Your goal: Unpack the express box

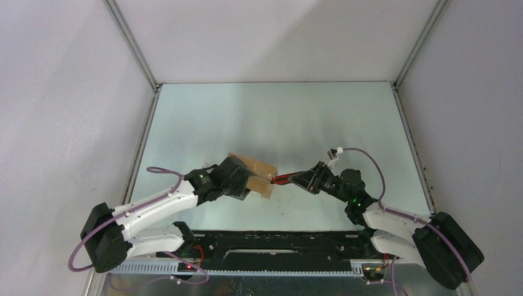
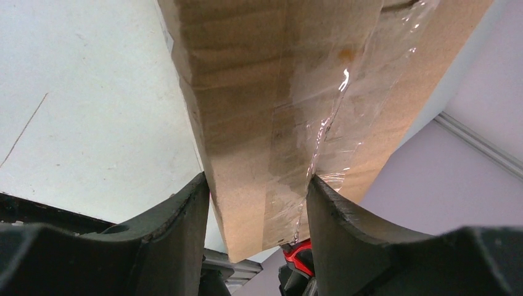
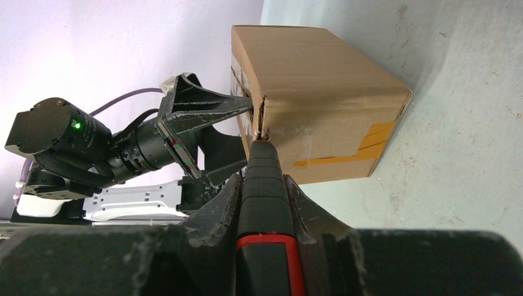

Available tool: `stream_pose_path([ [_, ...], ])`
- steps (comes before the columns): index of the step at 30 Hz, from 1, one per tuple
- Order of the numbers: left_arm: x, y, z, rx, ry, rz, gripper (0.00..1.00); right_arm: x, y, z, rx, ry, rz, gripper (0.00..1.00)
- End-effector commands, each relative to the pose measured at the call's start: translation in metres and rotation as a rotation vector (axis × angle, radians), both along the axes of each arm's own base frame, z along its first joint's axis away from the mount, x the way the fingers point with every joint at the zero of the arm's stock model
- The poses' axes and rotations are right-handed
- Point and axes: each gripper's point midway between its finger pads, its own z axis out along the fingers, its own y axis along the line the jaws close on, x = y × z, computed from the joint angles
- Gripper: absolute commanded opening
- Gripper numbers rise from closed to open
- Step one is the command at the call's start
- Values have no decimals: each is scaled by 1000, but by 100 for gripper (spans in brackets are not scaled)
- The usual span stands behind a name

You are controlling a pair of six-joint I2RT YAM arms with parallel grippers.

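right gripper (image 3: 264, 185) pinches a red-and-black utility knife (image 3: 262, 157), its tip at the torn seam on the express box (image 3: 321, 92). left gripper (image 2: 256, 185) clamps the box from the opposite end, fingers (image 2: 185, 209) pressed on both faces. the box is held up above the desk (image 1: 277, 111), between both grippers.

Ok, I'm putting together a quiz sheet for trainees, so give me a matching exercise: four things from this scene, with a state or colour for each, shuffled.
Things:
1. express box
2. utility knife
3. left gripper
4. right gripper

States:
A. shut on the knife's handle
B. brown cardboard
C. black and red, tip at the box's corner seam
D. clamped across the box

Pairs: 1-B, 2-C, 3-D, 4-A
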Motion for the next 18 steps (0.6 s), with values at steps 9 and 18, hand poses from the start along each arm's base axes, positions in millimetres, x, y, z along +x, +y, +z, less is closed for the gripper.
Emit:
stream_pose_path([
  [9, 7, 1, 10, -103, -39, 106, 0, -18, -17, -31, -80, 74, 73, 0],
  [18, 13, -4, 17, -131, -54, 123, 0, -37, 6, -24, -73, 63, 143, 0],
])
